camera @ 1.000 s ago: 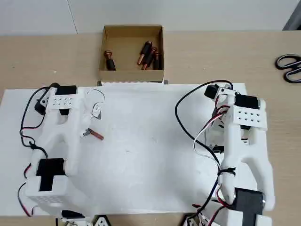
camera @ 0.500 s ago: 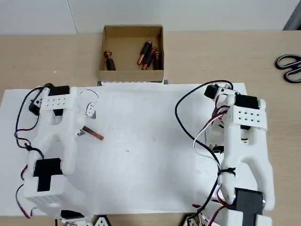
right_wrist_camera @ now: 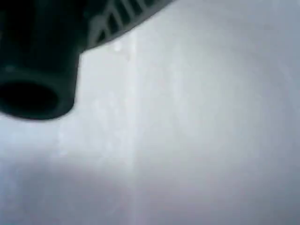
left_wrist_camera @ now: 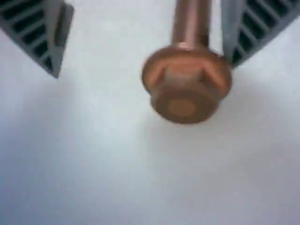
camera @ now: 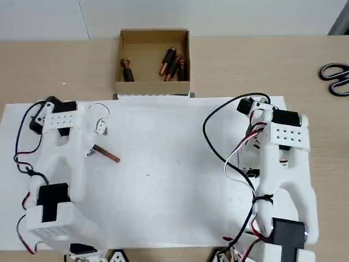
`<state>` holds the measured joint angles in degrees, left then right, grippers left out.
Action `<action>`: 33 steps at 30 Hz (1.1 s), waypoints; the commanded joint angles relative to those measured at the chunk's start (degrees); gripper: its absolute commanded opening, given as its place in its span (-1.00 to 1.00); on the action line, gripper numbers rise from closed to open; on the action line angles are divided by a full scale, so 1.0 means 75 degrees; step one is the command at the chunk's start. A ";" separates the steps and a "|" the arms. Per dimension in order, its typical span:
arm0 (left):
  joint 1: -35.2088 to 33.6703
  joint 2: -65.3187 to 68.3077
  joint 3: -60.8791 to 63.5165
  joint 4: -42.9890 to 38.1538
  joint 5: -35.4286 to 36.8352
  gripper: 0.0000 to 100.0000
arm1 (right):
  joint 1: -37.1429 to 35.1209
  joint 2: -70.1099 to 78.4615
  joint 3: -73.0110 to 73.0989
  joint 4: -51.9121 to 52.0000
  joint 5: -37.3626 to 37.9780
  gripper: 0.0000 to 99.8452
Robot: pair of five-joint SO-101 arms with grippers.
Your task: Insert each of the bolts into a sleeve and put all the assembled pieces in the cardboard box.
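Bolt (camera: 107,154) laid flat on the sheet (camera: 180,185), at the spread left end effector (camera: 95,141).
Its head is turned toward the end effector; the shank is pointed away, toward the sheet's middle.

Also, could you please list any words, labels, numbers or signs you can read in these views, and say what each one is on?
There is no readable text.
The cardboard box has plain walls and the white sheet is blank.
The bolt has a faint round mark on its head, too blurred to tell whether it is a stamp.
The sleeve is plain black.
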<state>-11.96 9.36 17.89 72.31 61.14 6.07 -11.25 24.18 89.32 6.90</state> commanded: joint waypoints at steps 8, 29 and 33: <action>-0.0023 -0.0047 0.0182 -0.0129 -0.0012 -0.58 | 0.0064 -0.0252 -0.0012 -0.0170 -0.0047 -0.99; 0.0023 0.0258 -0.1108 0.0457 -0.0809 -0.99 | 0.0088 -0.0334 -0.0047 -0.0088 -0.0047 -0.99; 0.0199 -0.0094 -0.2045 0.1442 -0.0832 -0.99 | 0.0088 -0.0346 -0.0211 -0.0029 -0.0047 -0.99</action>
<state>-11.78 13.23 8.31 78.11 55.43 6.07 -11.25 24.18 88.70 6.90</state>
